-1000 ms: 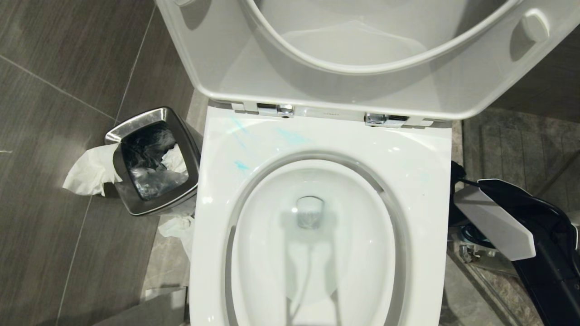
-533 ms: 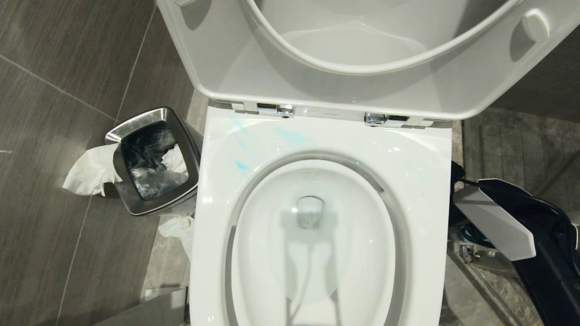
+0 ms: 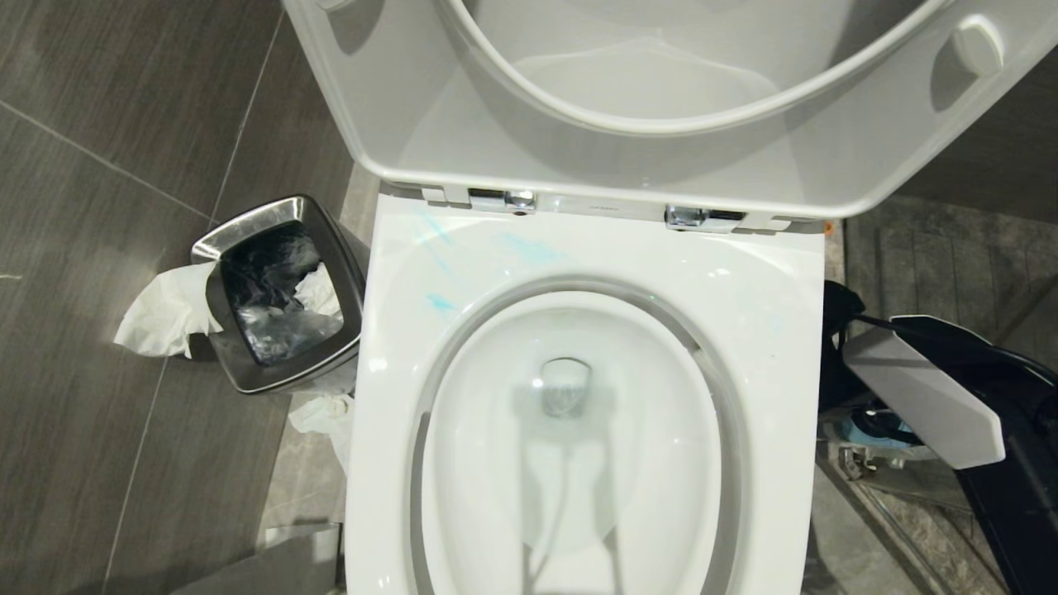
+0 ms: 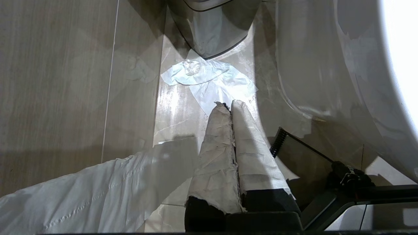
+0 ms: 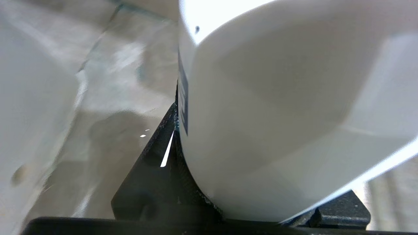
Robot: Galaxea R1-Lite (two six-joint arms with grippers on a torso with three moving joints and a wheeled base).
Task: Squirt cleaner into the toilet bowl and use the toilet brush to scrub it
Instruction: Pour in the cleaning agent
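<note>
Grey floor tiles (image 3: 124, 207) surround the toilet bowl (image 3: 769, 281), whose seat and lid stand raised. The right gripper (image 5: 163, 153) is low beside the bowl's right flank, so the basin lies up and to its left. Its jaws look half apart around a smooth white container (image 5: 277, 114), apparently clasped, though only one black finger shows. Thin smears of cleaner (image 3: 438, 302) mark the far left of the rim, well away from this gripper. I cannot pick out the toilet brush. Likely risks: the slick container could slip or twist in a partial grip; lifting it could knock the rim; a poorly aimed squirt could hit the rim instead of the basin. The left gripper (image 4: 230, 104) hangs clenched above the floor, with crumpled tissue (image 4: 209, 78) just ahead.
</note>
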